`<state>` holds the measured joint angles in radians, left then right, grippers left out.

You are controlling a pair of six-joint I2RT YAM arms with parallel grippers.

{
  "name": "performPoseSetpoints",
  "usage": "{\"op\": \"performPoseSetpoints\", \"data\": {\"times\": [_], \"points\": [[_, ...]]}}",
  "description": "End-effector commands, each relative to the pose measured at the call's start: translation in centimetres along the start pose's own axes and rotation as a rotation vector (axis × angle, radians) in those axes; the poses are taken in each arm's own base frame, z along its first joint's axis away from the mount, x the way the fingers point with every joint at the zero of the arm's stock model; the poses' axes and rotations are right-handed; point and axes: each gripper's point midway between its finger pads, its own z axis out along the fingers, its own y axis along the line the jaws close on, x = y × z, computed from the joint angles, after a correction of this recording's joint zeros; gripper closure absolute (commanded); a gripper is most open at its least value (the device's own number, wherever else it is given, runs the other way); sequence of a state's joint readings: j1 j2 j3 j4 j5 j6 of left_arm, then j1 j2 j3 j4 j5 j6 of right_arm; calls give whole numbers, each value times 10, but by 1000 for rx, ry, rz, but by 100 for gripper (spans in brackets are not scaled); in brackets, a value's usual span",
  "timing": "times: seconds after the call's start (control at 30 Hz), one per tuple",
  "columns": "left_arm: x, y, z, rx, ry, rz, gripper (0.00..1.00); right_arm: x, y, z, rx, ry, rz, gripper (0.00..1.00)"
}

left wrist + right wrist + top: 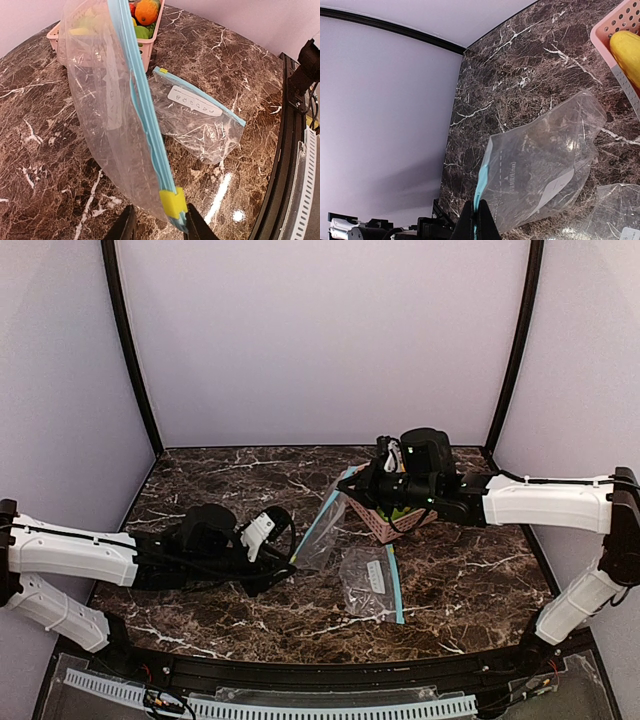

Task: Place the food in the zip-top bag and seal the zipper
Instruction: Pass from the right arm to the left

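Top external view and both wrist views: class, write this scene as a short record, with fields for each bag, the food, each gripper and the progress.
held bag: zip-top bag, lifted above the table, held up by one zip end, looks empty
spare bag: second zip-top bag, flat on the table, untouched
food: toy fruits and vegetables, all in the pink basket
left gripper: jaws apart, either side of the yellow slider
right gripper: shut on the held bag's blue zip edge
progress: no food bagged yet
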<state>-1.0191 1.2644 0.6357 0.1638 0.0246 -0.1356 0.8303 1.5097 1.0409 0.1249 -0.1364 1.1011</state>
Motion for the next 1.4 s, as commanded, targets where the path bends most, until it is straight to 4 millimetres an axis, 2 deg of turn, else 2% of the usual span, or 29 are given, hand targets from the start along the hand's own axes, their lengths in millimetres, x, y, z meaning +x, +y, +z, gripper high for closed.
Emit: {"op": "performPoseSetpoints", "data": {"times": [0.0, 0.33, 0.53, 0.57, 0.6, 0.63, 0.67, 0.7, 0.73, 0.77, 0.8, 0.83, 0.87, 0.9, 1.0, 1.17, 1.27, 1.37], "points": [[-13, -3, 0, 6, -30, -7, 71, -5, 0, -3, -4, -20, 1, 100], [-12, -1, -2, -7, -21, -9, 99, -4, -7, -4, 11, -21, 5, 100], [-16, -4, -10, 2, 14, 22, 99, -2, -15, -10, 13, -8, -13, 100], [-23, -8, -12, 20, 10, 30, 99, -2, -17, -13, 14, -9, -28, 100], [-18, -9, -15, 26, 44, 48, 99, -5, -16, -17, 8, -16, -54, 98], [-26, -14, -18, 49, 39, 57, 99, -8, -15, -23, 4, -27, -81, 94], [-20, -15, -21, 56, 83, 76, 99, -14, -13, -32, 1, -47, -115, 89], [-30, -20, -24, 87, 77, 97, 99, -18, -12, -41, 5, -66, -149, 81], [-23, -25, -27, 122, 128, 99, 99, -23, -11, -49, 13, -85, -183, 74], [-33, -26, -30, 136, 122, 116, 99, -27, -12, -58, 26, -103, -216, 63], [-34, -31, -34, 175, 149, 119, 99, -31, -12, -66, 40, -119, -244, 56], [-34, -26, -35, 181, 161, 120, 99, -34, -12, -73, 55, -130, -276, 53], [-35, -30, -39, 225, 180, 112, 99, -36, -14, -79, 74, -131, -306, 48], [-36, -26, -40, 238, 180, 109, 99, -37, -14, -85, 88, -128, -341, 45], [-41, -37, -50, 351, 185, 113, 99, -37, -7, -101, 110, -113, -458, 38], [-41, -46, -56, 434, 237, 178, 99, -44, 2, -135, 165, -131, -589, 24], [-44, -55, -63, 492, 247, 195, 99, -31, 22, -143, 72, -73, -690, 20], [-49, -69, -73, 589, 242, 209, 99, -13, 38, -142, -35, 23, -755, 20]]}}
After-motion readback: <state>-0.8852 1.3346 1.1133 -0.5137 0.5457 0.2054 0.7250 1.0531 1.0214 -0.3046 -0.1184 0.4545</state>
